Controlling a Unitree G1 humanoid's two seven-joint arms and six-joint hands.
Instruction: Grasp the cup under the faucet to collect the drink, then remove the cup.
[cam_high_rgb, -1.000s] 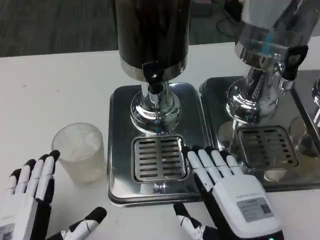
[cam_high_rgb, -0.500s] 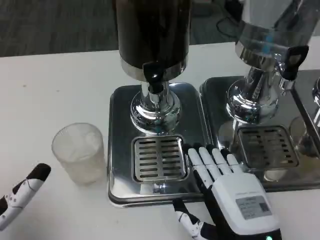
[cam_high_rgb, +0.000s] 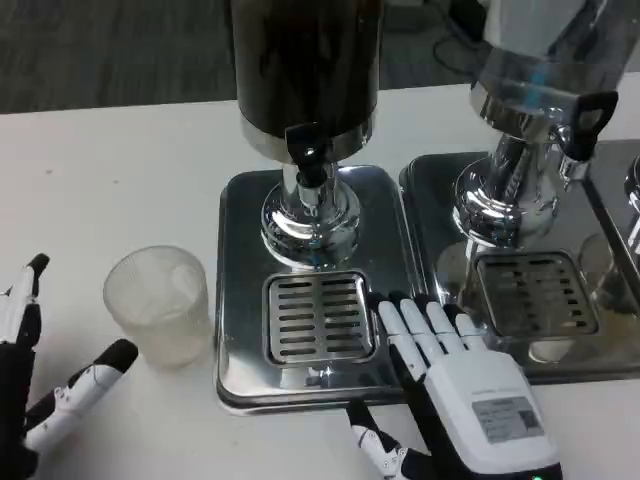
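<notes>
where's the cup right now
In the head view the cup stands upright on the white table, left of the drip tray, not under the faucet. The left hand is beside it, not touching.

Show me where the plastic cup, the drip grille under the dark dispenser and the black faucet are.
plastic cup (cam_high_rgb: 160, 305), head view, its frosted side wall
drip grille (cam_high_rgb: 319, 316), head view, its slotted middle
black faucet (cam_high_rgb: 306, 152), head view, the spout's body
</notes>
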